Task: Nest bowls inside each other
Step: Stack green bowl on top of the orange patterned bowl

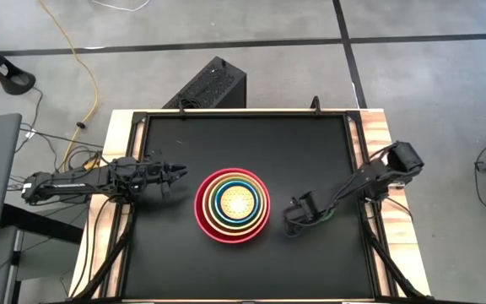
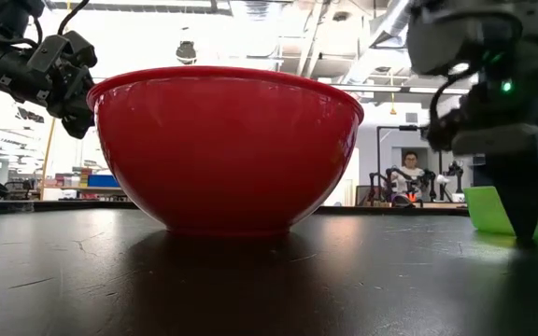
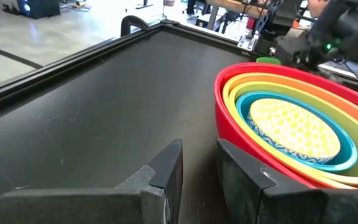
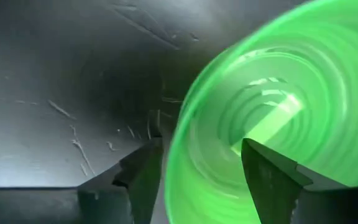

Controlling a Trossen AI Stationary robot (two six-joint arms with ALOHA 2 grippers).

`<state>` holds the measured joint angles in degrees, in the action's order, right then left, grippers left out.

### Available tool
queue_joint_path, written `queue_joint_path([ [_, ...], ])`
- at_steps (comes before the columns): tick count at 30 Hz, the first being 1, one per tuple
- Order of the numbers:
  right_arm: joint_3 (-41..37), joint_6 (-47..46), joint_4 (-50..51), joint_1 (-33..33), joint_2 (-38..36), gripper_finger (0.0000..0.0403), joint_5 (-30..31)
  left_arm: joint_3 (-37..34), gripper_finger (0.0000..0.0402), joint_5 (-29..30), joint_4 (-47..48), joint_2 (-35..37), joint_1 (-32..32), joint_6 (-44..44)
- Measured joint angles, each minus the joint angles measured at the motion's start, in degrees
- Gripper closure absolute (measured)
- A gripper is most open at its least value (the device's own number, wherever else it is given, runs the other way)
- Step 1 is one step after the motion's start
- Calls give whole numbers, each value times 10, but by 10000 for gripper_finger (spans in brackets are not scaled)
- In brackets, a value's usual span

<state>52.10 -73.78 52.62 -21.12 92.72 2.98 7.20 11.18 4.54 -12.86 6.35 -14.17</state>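
A: Item one, the nest of bowls?

B: Red-pink bowl (image 1: pixel 206 221) near the middle of the black table (image 1: pixel 243 143), holding in turn the orange bowl (image 1: pixel 258 210), olive-green bowl (image 1: pixel 212 189), teal-blue bowl (image 1: pixel 249 190) and yellow bowl (image 1: pixel 234 202), one inside the next. All upright. From the low view only the red-pink outer wall shows.

A: Item two, the sixth bowl?

B: Bright green bowl (image 4: pixel 278 118), smallest, standing alone on the table to the right of the nest, well apart from it. In the high view it is mostly hidden under the right arm, with only a green edge showing.

A: Item three, right gripper?

B: Right gripper (image 4: pixel 197 162) down at the bright green bowl, fingers spread wide, straddling the bowl's rim: one finger inside the bowl, the other outside against the table. Whether the fingers touch the wall is hard to judge; I see a gap and no clamp on it.

A: Item four, left gripper?

B: Left gripper (image 3: pixel 197 165) waits above the table just left of the red-pink bowl, pointing at it. Fingers set a narrow gap apart, nothing between them.

A: Anything else?

B: One person (image 2: pixel 407 177) seated in the room beyond the table, seen in the low view.
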Motion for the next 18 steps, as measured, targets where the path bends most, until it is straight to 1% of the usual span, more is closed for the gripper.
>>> queue_joint_path([
  [2,3,26,-11,3,19,181,-9,0,315,0,0,0,0,0],
  [4,10,42,-9,4,34,211,-14,0,315,-2,0,0,0,-1],
  [6,20,59,-3,7,40,259,-14,0,315,-4,0,0,0,-1],
  [10,51,91,36,14,29,375,-19,0,315,-4,-1,0,0,-2],
  [11,62,92,52,16,19,386,-19,0,315,-4,-1,0,0,-2],
  [14,104,94,105,22,-7,384,-8,0,315,-4,-1,0,0,-3],
  [18,165,106,179,32,-32,393,32,0,315,-4,-1,0,0,-3],
])
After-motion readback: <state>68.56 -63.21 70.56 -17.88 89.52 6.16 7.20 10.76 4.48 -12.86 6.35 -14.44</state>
